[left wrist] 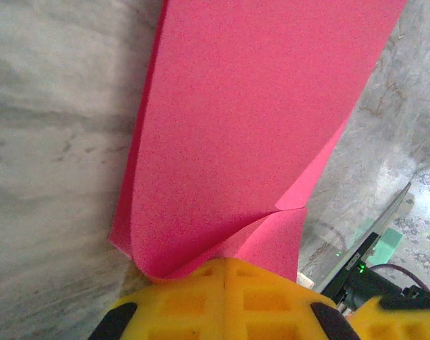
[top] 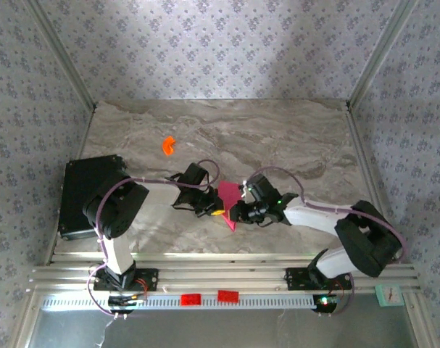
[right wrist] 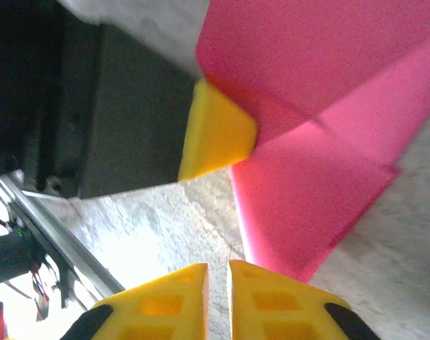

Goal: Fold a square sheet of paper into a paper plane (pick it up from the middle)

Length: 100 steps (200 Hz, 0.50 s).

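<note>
A black box (top: pixel 85 194) sits at the desk's (top: pixel 299 138) left edge, and a small orange plastic piece (top: pixel 168 145) lies apart from it, nearer the far edge. Toward the middle of the near edge, the left gripper (left wrist: pixel 222 275) is clenched on a curled edge of the creased pink paper sheet (left wrist: pixel 257 120). Just right of it, the right gripper (right wrist: pixel 218 283) has its jaws almost together with nothing between them, beside the sheet's corner.

Item: my two arms. Left arm (top: pixel 118 206) and right arm (top: pixel 314 215): black joint housings, white link tubes, lilac cables (top: pixel 277 170) looped along each. Left hand (left wrist: pixel 223 268), right hand (right wrist: pixel 218 273): yellow plastic fingers (right wrist: pixel 268 304), moulded square recesses, black corner mounts.
</note>
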Available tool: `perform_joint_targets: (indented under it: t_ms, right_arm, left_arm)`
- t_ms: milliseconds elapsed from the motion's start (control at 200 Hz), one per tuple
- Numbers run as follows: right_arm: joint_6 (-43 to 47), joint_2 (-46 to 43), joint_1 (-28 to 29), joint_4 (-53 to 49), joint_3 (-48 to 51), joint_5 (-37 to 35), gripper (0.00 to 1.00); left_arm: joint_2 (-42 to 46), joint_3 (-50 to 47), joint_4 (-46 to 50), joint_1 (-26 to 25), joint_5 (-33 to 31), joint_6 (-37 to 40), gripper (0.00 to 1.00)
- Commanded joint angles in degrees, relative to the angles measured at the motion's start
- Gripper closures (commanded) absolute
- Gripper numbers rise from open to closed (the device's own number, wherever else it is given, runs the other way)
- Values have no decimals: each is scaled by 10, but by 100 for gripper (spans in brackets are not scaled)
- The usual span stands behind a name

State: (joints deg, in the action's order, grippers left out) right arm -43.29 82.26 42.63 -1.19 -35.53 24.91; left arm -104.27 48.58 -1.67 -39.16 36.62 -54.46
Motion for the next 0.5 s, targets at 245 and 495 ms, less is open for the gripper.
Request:
perform_joint_targets:
  t_ms: [245, 495]
  right_arm:
    - [-21, 77, 26, -10, -37, -19, 89]
    - [-61, 46, 49, 25, 48, -1, 89]
  left_arm:
    - [-22, -5, 39, -9, -19, 8, 99]
    - [-24, -6, 39, -9, -21, 8, 99]
